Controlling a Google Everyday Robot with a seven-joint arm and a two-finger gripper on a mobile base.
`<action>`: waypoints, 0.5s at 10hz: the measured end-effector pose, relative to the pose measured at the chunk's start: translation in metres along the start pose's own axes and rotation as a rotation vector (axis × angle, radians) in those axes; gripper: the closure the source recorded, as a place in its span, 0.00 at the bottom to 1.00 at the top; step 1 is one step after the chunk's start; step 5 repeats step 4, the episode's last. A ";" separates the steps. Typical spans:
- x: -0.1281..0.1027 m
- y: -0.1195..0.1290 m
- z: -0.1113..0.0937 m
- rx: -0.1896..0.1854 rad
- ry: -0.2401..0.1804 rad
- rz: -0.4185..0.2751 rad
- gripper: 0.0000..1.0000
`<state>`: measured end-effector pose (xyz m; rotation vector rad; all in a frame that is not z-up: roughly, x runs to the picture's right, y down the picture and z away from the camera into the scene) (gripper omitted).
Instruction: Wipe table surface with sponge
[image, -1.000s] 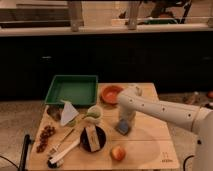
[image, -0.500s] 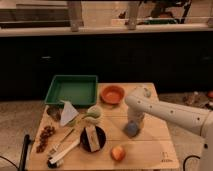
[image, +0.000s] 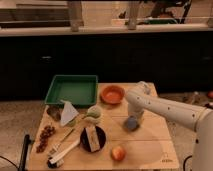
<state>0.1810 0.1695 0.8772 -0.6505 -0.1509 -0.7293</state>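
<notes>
**A:** Where is there open room on the light tan wooden plank surface (image: 150, 145)?

**B:** Take the small blue-grey soft sponge block (image: 131, 123) as the mark. In front of it and to its right the wood is bare out to the near edge and the right edge, with a small dark logo (image: 167, 161) at the near right corner. To its left things crowd: a pale green cup-like thing (image: 93, 114), a black round plate (image: 93, 138) carrying a tan rectangular block (image: 91, 138), and a white folded paper piece (image: 67, 112). Behind the sponge sits an orange round bowl (image: 112, 93), and further left of that a green rectangular tray (image: 72, 90) at the back edge. An orange round fruit (image: 118, 153) lies in front of the sponge, near the front edge.

**A:** And the arm?

**B:** The white arm (image: 170, 112) comes in from the right, runs leftward above the surface, then bends down at a rounded joint directly over the sponge. The claw (image: 133, 119) points downward onto the sponge's top; whether its fingers are apart or together I cannot tell

**A:** How does the sponge lie?

**B:** Flat on the surface, right of the middle; its long axis I cannot make out
</notes>
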 end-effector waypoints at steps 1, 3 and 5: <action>-0.004 -0.007 0.000 0.014 -0.005 -0.004 1.00; -0.015 -0.020 -0.001 0.049 -0.025 -0.030 1.00; -0.023 -0.023 -0.002 0.069 -0.049 -0.046 1.00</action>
